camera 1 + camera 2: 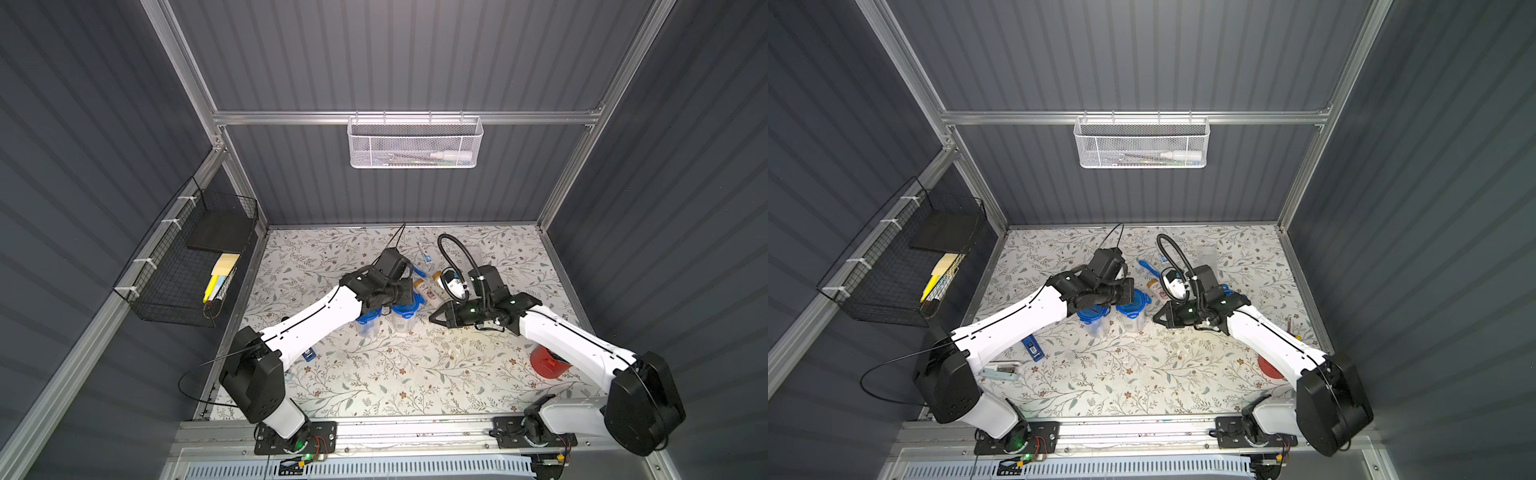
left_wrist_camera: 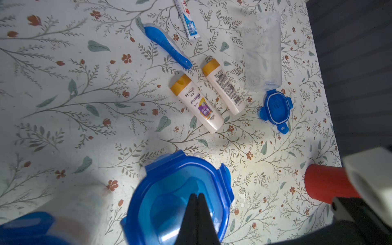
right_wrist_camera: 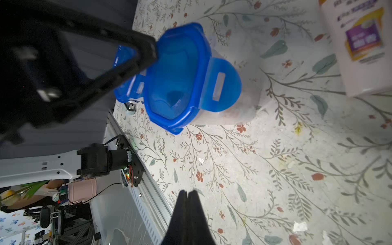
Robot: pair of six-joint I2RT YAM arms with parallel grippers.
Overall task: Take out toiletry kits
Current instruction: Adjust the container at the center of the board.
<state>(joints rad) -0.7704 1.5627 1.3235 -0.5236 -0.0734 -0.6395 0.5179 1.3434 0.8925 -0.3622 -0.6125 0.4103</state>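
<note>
Toiletry kit pieces lie loose on the floral table: two cream bottles with tan caps, a blue toothbrush and a small toothpaste tube. An emptied clear jar lies on its side with its blue lid beside it. Two closed jars stand near the middle. My left gripper is shut, its tips on or just over the blue lid of the right-hand jar. My right gripper is shut and empty, just right of that jar, over bare cloth.
A red cup sits under my right forearm. A dark-blue flat gadget lies by my left arm. A white mesh basket hangs on the back wall, a black wire basket on the left wall.
</note>
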